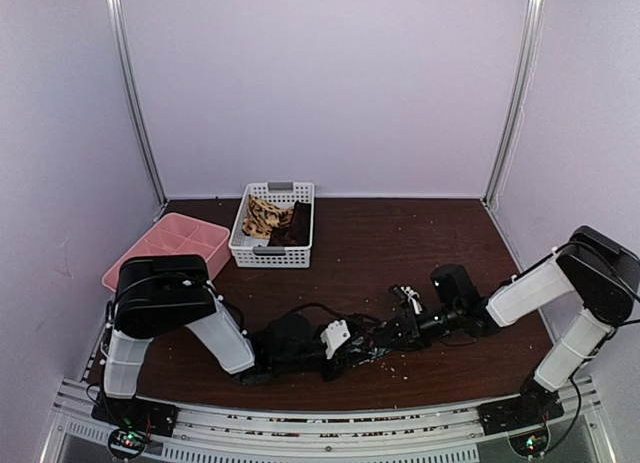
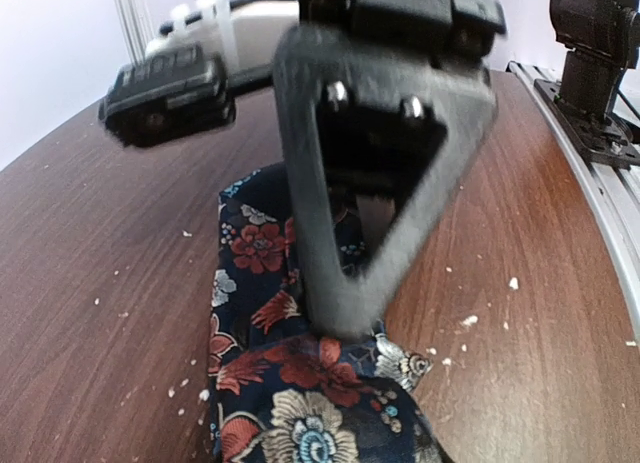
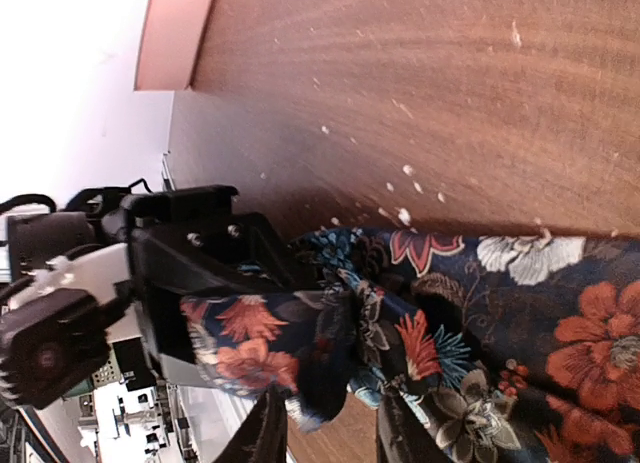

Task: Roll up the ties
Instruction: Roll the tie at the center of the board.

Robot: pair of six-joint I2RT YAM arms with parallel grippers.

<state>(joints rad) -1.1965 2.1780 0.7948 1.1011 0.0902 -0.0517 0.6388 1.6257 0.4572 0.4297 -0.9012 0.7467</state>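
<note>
Floral tie point(image 2: 300, 403) closest to the lens, lower centre of the left wrist view: dark cloth with red, blue and white blooms, bunched in loose folds on the brown worktop point(image 2: 90, 283) amid white crumbs point(image 2: 468, 321). Black triangular finger point(image 2: 315, 233), blurred, standing tip-down on the fabric at mid-frame, probably to pin the cloth against slipping during winding. Top view: left end effector point(image 1: 360, 350) and right end effector point(image 1: 390, 333) nose to nose at lower centre, both arms stretched low, the tie between them. Posture suited to sharing one roll, one side anchoring and the other winding. Right wrist view: own fingers apart at the bottom edge, a hanging fold of tie between them, not visibly pinched. Left end effector at the left of that frame, with a wound portion of tie draped over it; clamped or merely touching, not possible to tell. Tan tie point(image 1: 262, 218) and brown tie point(image 1: 297, 226) lying in the white basket point(image 1: 245, 255), upper left of centre, well apart from the work and beside a pink tray point(image 1: 175, 233).
</note>
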